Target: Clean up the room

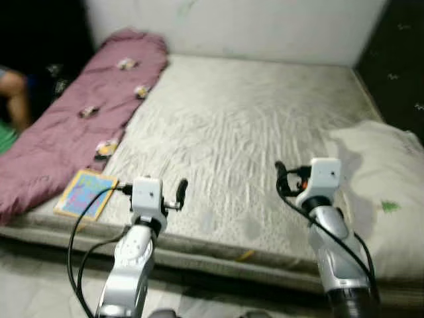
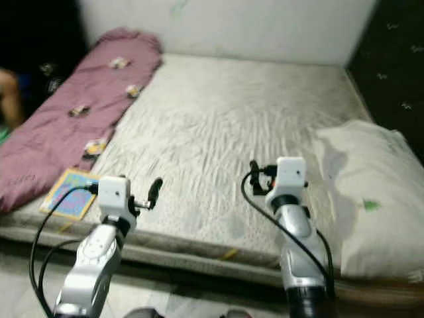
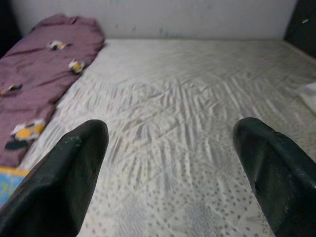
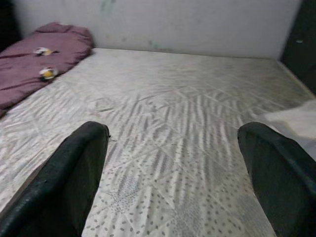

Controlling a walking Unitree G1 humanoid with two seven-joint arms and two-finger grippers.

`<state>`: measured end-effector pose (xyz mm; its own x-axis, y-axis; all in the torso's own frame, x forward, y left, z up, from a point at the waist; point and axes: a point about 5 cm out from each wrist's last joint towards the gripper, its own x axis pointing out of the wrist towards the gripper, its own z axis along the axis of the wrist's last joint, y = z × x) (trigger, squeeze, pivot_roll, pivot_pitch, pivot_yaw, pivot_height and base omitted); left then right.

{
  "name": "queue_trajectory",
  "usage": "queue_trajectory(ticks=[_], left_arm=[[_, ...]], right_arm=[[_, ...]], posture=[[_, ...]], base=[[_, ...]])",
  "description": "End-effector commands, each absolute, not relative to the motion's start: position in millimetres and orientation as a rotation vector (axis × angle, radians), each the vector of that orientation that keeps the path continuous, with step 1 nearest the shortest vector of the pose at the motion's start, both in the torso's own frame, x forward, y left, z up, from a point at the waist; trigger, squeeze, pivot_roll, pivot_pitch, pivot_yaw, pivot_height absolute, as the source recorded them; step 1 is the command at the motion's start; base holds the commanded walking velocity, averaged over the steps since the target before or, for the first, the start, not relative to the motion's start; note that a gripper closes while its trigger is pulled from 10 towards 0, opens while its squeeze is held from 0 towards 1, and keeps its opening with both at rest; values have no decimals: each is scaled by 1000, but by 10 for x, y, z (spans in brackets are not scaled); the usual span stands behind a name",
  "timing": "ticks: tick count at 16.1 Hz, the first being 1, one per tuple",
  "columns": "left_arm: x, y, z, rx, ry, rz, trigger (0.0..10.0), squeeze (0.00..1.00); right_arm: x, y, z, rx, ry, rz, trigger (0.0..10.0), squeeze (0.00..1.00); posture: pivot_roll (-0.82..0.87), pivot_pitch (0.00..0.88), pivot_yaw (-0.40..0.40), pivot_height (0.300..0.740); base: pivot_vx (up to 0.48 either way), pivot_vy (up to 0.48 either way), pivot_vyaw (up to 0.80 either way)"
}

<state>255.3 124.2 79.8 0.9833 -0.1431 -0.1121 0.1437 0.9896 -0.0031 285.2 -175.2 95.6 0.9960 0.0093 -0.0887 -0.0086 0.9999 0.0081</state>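
A bed with a pale patterned mattress [image 1: 245, 126] lies before me. A maroon blanket [image 1: 73, 126] with small printed patches runs along its left side. A colourful flat book [image 1: 86, 193] rests on the near left corner, just left of my left gripper [image 1: 180, 193]. A white pillow [image 1: 381, 192] sits at the right edge, beside my right gripper [image 1: 281, 177]. Both grippers hover over the bed's near edge, pointing toward the wall. In the wrist views the left gripper [image 3: 170, 143] and right gripper [image 4: 173, 138] stand open and hold nothing.
A light wall [image 1: 252, 26] closes the far side of the bed. Part of a person's limb [image 1: 14, 99] shows in the dark at the far left. A dark surface [image 1: 397, 53] rises at the right. Pale floor [image 1: 40, 285] lies below the bed's near edge.
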Motion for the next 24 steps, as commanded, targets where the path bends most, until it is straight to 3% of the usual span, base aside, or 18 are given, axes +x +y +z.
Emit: queue_trajectory(ticks=[1,8,11,24], left_arm=[[2554,1313,803,19,115,-120,10000,0],[2546,1295,829,26,92,-145,10000,0],[2515,1254,882,-15,56,-218,10000,0],[2475,1270,883,-20,57,-235,10000,0]], right_arm=[[2873,-1678,1012,22,72,24,10000,0],[2851,-1677,985,16,85,28,10000,0],[2845,-1676,979,12,89,29,10000,0],[2830,-1674,960,9,99,31,10000,0]], posture=[[-19,14,-11,740],[-24,21,-10,740],[-25,24,-11,740],[-17,30,-11,740]], base=[[0,480,-450],[0,451,0],[0,0,0],[320,0,0]])
